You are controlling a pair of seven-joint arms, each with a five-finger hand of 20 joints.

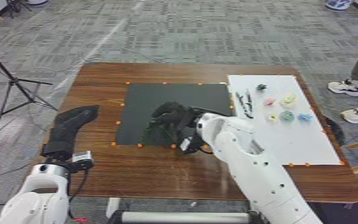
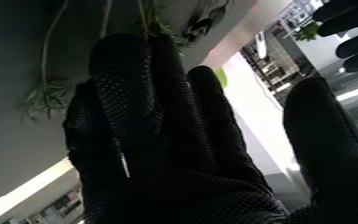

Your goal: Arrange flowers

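Observation:
My right hand [image 1: 171, 118] is over the black mat [image 1: 143, 97], with green stems [image 1: 146, 134] beside and below it. In the right wrist view that hand [image 2: 171, 145] has partly curled fingers and a thumb held apart. Thin stems with a leafy sprig [image 2: 47, 96] lie on the dark surface beyond the fingers, and a second sprig [image 2: 160, 31] is partly behind the fingertips. My left hand [image 1: 75, 118] is at the table's left side, fingers extended; its fingers [image 2: 353, 31] appear past the right thumb. Whether the right hand touches a stem, I cannot tell.
On the white board [image 1: 293, 145] at the right sit a dark green piece [image 1: 261, 87], a pink flower [image 1: 269, 101], a yellow one [image 1: 288, 100], a teal one [image 1: 286, 116], a blue one [image 1: 305, 117] and dark twigs [image 1: 245, 103]. Orange markers edge the mat.

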